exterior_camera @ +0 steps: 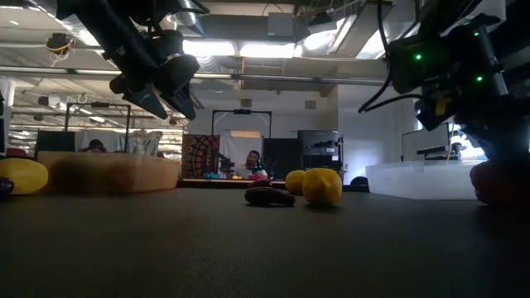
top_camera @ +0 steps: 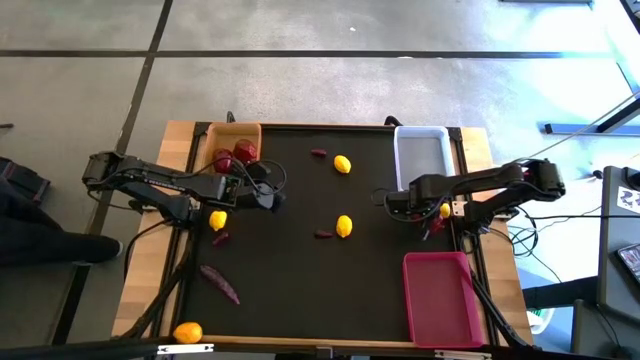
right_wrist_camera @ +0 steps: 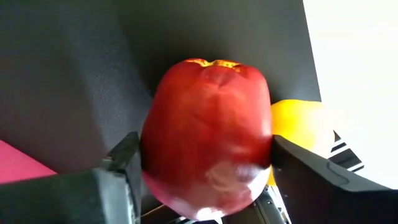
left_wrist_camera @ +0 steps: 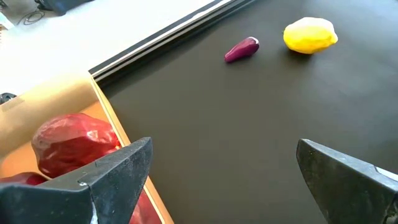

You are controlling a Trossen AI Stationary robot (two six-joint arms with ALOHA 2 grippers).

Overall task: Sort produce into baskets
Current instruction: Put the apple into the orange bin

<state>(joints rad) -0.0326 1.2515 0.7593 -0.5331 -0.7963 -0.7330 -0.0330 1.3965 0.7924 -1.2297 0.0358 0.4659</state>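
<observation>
A dark red round fruit [right_wrist_camera: 208, 130] lies at the black mat's right edge, between the fingers of my right gripper [right_wrist_camera: 205, 168], which is shut on it. A yellow fruit [right_wrist_camera: 298, 124] lies right beside it. My left gripper [left_wrist_camera: 224, 155] hangs open above the mat next to the tan wooden basket [left_wrist_camera: 106, 106], which holds three red fruits [top_camera: 235, 155]. The white basket [top_camera: 420, 155] stands at the far right and the pink basket [top_camera: 440, 298] at the near right. Yellow fruits [top_camera: 342, 164] [top_camera: 344, 226] [top_camera: 217, 220] and purple pieces [top_camera: 318, 153] [top_camera: 323, 234] lie on the mat. My right gripper pinches the red fruit between its two fingers, one finger [right_wrist_camera: 121, 171] on one side of it [right_wrist_camera: 152, 149] and the other on the opposite side. The fingers come from above, pointing steeply down. In the low view the fruit [exterior_camera: 501, 182] sits low, at the mat.
An orange fruit [top_camera: 187, 332] lies at the near left corner, and a long purple piece [top_camera: 220, 283] lies near left on the mat. A short purple piece [top_camera: 220, 238] lies beside the left yellow fruit. The mat's middle holds yellow fruits and short purple pieces between the two arms.
</observation>
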